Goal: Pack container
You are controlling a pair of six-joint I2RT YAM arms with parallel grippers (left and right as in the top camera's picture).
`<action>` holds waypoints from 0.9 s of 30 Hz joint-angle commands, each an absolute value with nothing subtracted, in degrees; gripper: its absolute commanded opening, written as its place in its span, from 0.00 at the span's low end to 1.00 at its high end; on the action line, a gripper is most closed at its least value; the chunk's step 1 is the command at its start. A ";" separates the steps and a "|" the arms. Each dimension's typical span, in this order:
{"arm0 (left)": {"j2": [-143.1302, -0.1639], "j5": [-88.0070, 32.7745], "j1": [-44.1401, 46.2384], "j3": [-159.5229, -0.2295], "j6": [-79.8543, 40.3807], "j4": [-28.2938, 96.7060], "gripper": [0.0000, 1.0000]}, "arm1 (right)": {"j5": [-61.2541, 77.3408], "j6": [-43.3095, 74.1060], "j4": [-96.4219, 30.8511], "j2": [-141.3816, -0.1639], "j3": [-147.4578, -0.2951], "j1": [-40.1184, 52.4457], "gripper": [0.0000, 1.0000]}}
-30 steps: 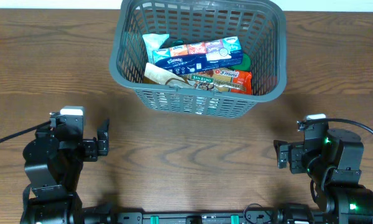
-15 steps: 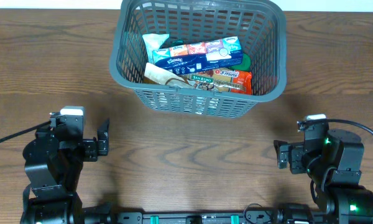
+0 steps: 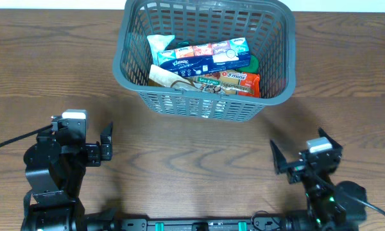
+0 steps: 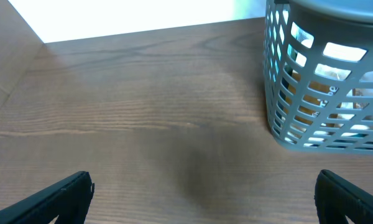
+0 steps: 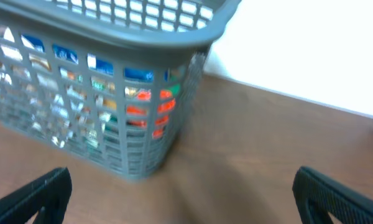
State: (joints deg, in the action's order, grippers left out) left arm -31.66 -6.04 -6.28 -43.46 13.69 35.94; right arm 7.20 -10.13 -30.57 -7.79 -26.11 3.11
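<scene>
The left gripper (image 4: 205, 202) is spread wide: in its wrist view the two dark fingertips sit at the bottom corners with bare wood between them, and nothing is held. From overhead it hangs low over the near left part of the table (image 3: 192, 154), well apart from everything else. Ahead of it and to its right stands the container (image 4: 323, 93), whose rounded corner and slotted grey wall fill the right edge of that view, with pale and orange shapes showing through the slots.

The right gripper (image 5: 180, 196) is likewise spread and empty, its fingertips at the two lower corners of a somewhat blurred wrist view. It sits over the near right part of the table, angled toward the container's (image 5: 112, 37) near right corner, where blue, orange and green packaging shows through the lattice.

Overhead, the container (image 3: 199, 106) stands upright at the far middle of the table, well apart from both arms. Inside it lie a blue Kleenex tissue pack (image 3: 205, 58) across the middle, an orange packet (image 3: 237, 81) beside the near wall, a white wrapper (image 3: 159, 43) toward the far left corner, and a beige packet (image 3: 162, 76) on the near left.
</scene>
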 commanded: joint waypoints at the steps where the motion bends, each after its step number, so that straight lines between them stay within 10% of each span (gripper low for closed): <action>1: -31.33 -6.63 -6.42 -43.24 13.39 35.92 0.99 | 8.75 -11.07 -21.02 -6.59 -18.46 5.45 0.99; 9: -31.33 -6.63 -6.42 -43.24 13.39 35.92 0.99 | 5.74 -19.75 0.19 -6.02 -6.50 8.84 0.99; 27: -31.33 -6.63 -6.42 -43.24 13.39 35.92 0.99 | -2.13 -14.61 -4.29 -0.27 -0.32 6.04 0.99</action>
